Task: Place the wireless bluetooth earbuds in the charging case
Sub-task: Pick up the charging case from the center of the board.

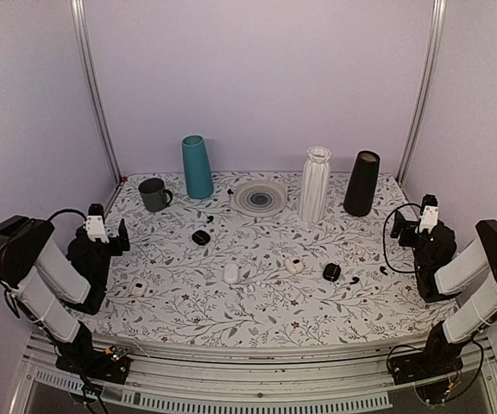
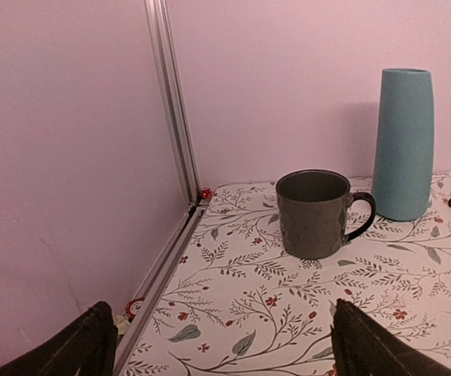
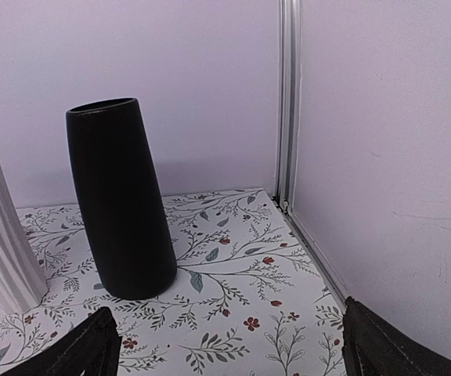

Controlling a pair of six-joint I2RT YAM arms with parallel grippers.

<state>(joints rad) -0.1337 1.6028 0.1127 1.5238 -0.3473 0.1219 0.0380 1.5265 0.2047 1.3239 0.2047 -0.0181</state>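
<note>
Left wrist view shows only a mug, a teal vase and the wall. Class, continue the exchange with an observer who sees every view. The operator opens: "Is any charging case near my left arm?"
Observer: Yes, a white case lies on the table beside the left arm.
Operator: Any black ones?
Observer: One black case sits right of centre, with a loose black earbud next to it.
Operator: Is the right claw free?
Observer: The right claw is open and empty, facing a black vase.

Your left arm (image 1: 41,280) and right arm (image 1: 477,280): black joints, pale grey links, white wrist blocks (image 1: 97,227), looped black cables (image 1: 385,247), black fingers (image 2: 370,348); coloured wires at both bases (image 1: 102,366).
</note>
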